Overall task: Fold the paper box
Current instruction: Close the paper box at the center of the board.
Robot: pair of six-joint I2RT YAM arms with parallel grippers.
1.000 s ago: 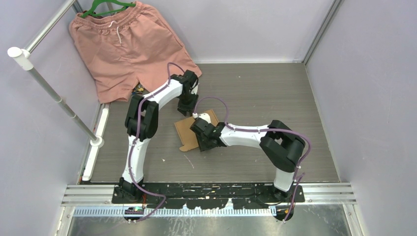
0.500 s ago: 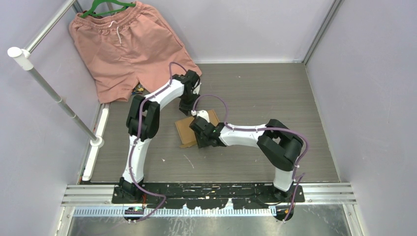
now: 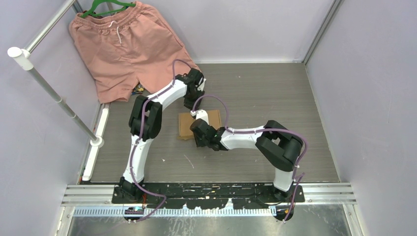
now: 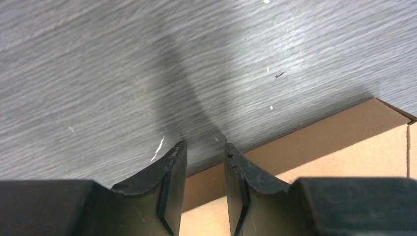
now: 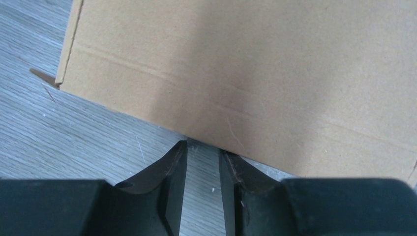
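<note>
The paper box (image 3: pixel 186 126) is plain brown cardboard, lying flat as a small rectangle on the grey table between my two grippers. My left gripper (image 3: pixel 193 105) is at its far edge; in the left wrist view it (image 4: pixel 204 145) is slightly open and empty, over the edge of the box (image 4: pixel 344 137). My right gripper (image 3: pixel 198 131) is at the near edge. In the right wrist view it (image 5: pixel 202 145) is slightly open, with bare table between the fingers. Its tips are just short of the edge of the box (image 5: pixel 246 64).
Salmon-pink shorts (image 3: pixel 128 44) hang on a green hanger at the back left. A metal pole (image 3: pixel 54 93) slants along the left wall above a white strip (image 3: pixel 96 142). Purple walls close the back and both sides.
The box's notched flap at the near left has gone from view and the box now looks like a compact rectangle, shifted slightly away. Both grippers have moved a little farther from the bases.
</note>
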